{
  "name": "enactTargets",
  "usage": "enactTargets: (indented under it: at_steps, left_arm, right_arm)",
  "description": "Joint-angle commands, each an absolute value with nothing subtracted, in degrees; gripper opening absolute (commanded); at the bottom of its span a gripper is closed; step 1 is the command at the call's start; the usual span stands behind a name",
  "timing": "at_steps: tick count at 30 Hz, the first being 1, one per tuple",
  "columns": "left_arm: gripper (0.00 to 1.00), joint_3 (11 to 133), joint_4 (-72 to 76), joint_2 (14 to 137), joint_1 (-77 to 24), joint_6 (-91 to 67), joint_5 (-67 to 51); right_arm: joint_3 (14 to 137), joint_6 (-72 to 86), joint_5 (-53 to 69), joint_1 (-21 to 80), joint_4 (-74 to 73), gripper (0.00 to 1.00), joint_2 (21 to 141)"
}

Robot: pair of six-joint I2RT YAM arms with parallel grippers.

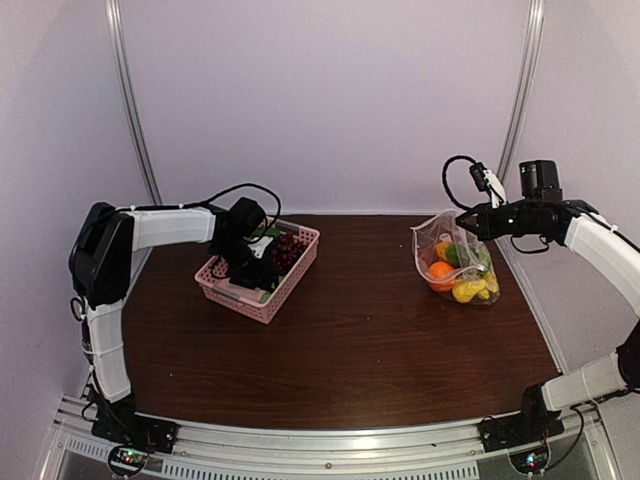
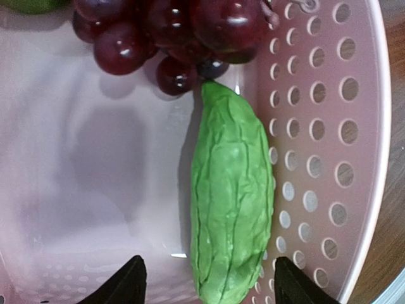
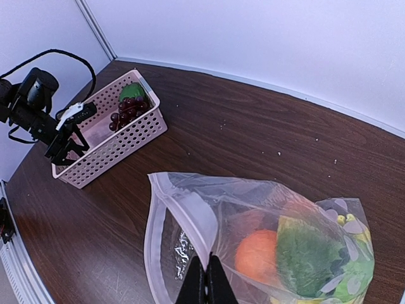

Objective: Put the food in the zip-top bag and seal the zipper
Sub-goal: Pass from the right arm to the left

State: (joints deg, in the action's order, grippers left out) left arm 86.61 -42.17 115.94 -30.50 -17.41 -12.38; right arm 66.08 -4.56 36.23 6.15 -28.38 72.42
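Observation:
The clear zip-top bag (image 1: pixel 455 262) (image 3: pixel 190 253) stands at the table's right with its mouth gaping toward the left. Inside it lie an orange (image 3: pixel 258 254), a green piece (image 3: pixel 310 253) and yellow fruit (image 1: pixel 470 291). My right gripper (image 1: pixel 463 229) (image 3: pixel 207 282) is shut on the bag's upper mouth edge, pinching the pale zipper (image 3: pixel 197 212) and holding it up. My left gripper (image 1: pixel 257 266) (image 2: pixel 207 282) hangs open inside the pink basket, its fingers either side of a wrinkled green vegetable (image 2: pixel 231 196). Dark purple grapes (image 2: pixel 171 31) (image 1: pixel 287 250) lie just beyond it.
The pink lattice basket (image 1: pixel 235 294) (image 3: pixel 120 152) (image 2: pixel 367 126) sits at the table's left. The green vegetable lies against its perforated side wall. Bare brown tabletop (image 1: pixel 370 320) lies between basket and bag. White walls close in the back and sides.

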Motion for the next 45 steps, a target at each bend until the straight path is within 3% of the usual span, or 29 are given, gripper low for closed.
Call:
enactTargets:
  at_steps: [1, 6, 14, 18, 27, 32, 45]
  left_arm:
    - [0.74, 88.07, -41.02, 110.83, -31.01, -16.40, -3.59]
    - [0.78, 86.24, -33.55, 101.02, -33.61, -9.31, 2.41]
    - [0.79, 75.06, -18.50, 90.36, -51.03, 16.49, -1.71]
    - [0.78, 73.43, -15.47, 89.85, -52.80, 16.58, -6.97]
    - [0.76, 69.41, 0.98, 90.41, -58.09, 11.24, -14.09]
    - [0.75, 73.19, -2.45, 93.82, -59.83, 12.53, -23.57]
    - [0.68, 75.76, 6.61, 96.80, -61.39, 8.22, -14.95]
  right_arm:
    - [65.28, -4.81, 37.87, 7.39, -27.97, 0.00, 71.31]
    - [68.18, -9.22, 37.96, 12.95, -34.26, 0.00, 71.32]
    - [76.06, -14.80, 45.78, 20.58, -46.16, 0.00, 71.47]
    - [80.60, -18.61, 47.67, 21.57, -52.53, 0.00, 73.65]
    - [81.14, -17.27, 49.55, 22.64, -51.58, 0.00, 76.60]
    - [82.05, -16.41, 48.84, 22.68, -51.34, 0.00, 77.07]
    - [81.98, -16.46, 48.19, 22.71, -51.69, 0.00, 76.86]
